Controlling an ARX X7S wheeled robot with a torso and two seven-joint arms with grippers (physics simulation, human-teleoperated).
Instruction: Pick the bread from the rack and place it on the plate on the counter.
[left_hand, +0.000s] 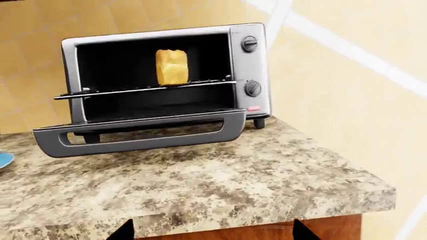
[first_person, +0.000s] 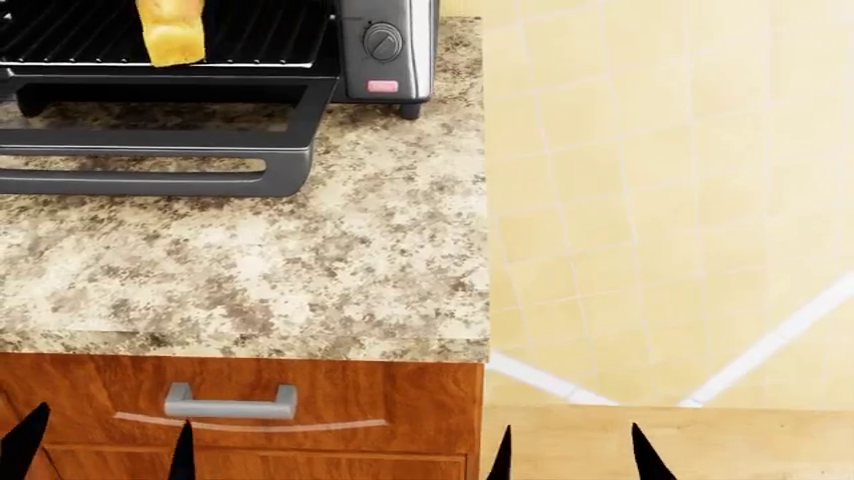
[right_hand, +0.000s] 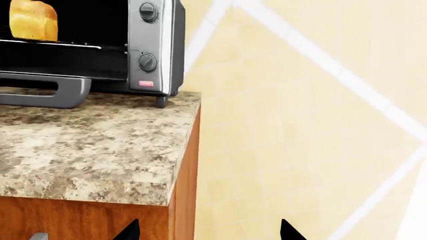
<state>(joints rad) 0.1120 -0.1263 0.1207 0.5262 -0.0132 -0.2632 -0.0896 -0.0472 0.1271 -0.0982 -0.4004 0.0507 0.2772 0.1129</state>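
- Both grippers sit low and back from the work: my left gripper (first_person: 100, 440) shows two dark fingertips set apart with nothing between them, in front of the cabinet; my right gripper (first_person: 571, 452) shows the same spread, empty tips, out past the counter's end and over the floor (first_person: 667, 200).
- From the counter (first_person: 267, 260) down by size: I see speckled stone filling much of the left side of the head view, bare between its front edge and the oven.
- Under it I see the wooden cabinet (first_person: 334, 400) with a silver handle (first_person: 230, 402).
- I have the oven (left_hand: 167, 75) standing at the back of the counter near its right end, its door (left_hand: 140, 132) dropped open and flat, two knobs on the right panel.
- I see the rack (left_hand: 147, 89) partway up the cavity, level, its front rail showing.
- A sliver of the plate (left_hand: 4, 160) shows in the left wrist view, on the counter beside the door's far corner; the rest is cut off.
- I see the bread (left_hand: 172, 67) standing upright on the rack, about midway across, well apart from both grippers and from the plate.
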